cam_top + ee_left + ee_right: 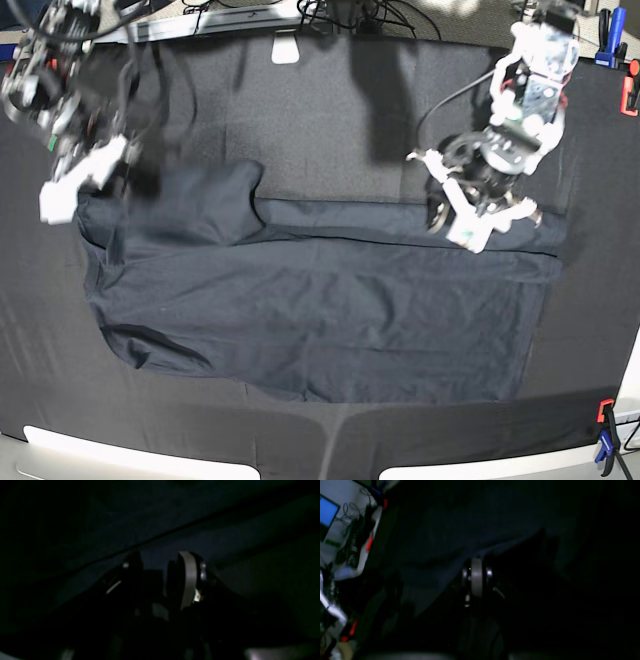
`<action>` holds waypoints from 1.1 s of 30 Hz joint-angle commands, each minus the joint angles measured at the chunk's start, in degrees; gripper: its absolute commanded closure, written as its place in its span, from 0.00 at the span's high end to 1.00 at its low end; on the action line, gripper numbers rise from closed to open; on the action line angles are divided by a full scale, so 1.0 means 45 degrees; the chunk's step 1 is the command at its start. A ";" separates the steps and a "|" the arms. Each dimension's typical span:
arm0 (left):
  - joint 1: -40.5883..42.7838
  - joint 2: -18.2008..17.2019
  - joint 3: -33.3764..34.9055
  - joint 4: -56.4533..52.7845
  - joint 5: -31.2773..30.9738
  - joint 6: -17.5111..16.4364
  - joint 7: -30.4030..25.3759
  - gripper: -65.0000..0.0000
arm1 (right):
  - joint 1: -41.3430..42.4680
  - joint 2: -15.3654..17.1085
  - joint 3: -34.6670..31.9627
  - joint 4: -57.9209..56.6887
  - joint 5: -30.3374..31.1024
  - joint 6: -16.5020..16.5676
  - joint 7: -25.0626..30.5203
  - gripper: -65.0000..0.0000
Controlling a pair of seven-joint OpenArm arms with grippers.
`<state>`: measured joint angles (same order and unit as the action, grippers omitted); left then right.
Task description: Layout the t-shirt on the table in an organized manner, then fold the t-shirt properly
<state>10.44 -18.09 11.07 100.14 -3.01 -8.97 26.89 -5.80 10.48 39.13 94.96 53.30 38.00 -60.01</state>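
The dark grey t-shirt (320, 310) lies spread wide across the black table (330, 110), with a sleeve (215, 200) bunched at its upper left. My right gripper (52, 208) sits at the shirt's far left upper corner. In the right wrist view, this gripper (477, 561) has its fingers pressed together, and a fabric edge (440, 562) runs into the tips. My left gripper (468, 238) hovers over the shirt's upper right edge. In the dim left wrist view its fingers (187, 580) stand apart over the cloth (212, 540), so the left gripper (160, 557) is open.
Orange-and-blue clamps (628, 90) hold the tablecloth at the right edge, and another clamp (605, 440) is at the lower right. Cables and a white block (287, 48) lie along the far edge. A screen and wiring (330, 512) stand beyond the table.
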 commanded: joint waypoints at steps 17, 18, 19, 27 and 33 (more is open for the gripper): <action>0.0899 -0.0257 -0.0049 0.0267 -0.0019 0.0000 -0.0369 0.33 | 0.5207 -0.0039 -0.3808 -0.1321 -0.6227 -0.1549 0.3113 0.00; 0.0899 -0.0257 -0.0049 0.0267 -0.0019 0.0000 -0.0359 0.33 | 0.5552 -0.0034 -0.3808 -0.1851 -0.6237 -0.1545 0.3201 0.00; 0.0899 -0.0253 -0.0044 0.0267 -0.0019 0.0000 -0.0325 0.33 | 0.5882 -0.0029 -0.3793 -0.2385 -0.6232 -0.1549 0.3264 0.00; 0.0894 -0.0253 -0.0049 0.0267 -0.0019 0.0000 -0.0330 0.33 | 0.7582 -0.0034 -0.3784 -0.5066 -0.7669 -0.1549 0.4405 0.00; 0.0894 -0.0253 -0.0044 0.0267 -0.0019 0.0000 -0.0335 0.33 | 0.7601 -0.0078 -0.3789 -0.5591 -0.8184 -0.1991 0.4881 0.00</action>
<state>14.90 -18.92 11.14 100.14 -3.01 -9.21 26.94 26.50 9.67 22.15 68.97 15.33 29.23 -39.53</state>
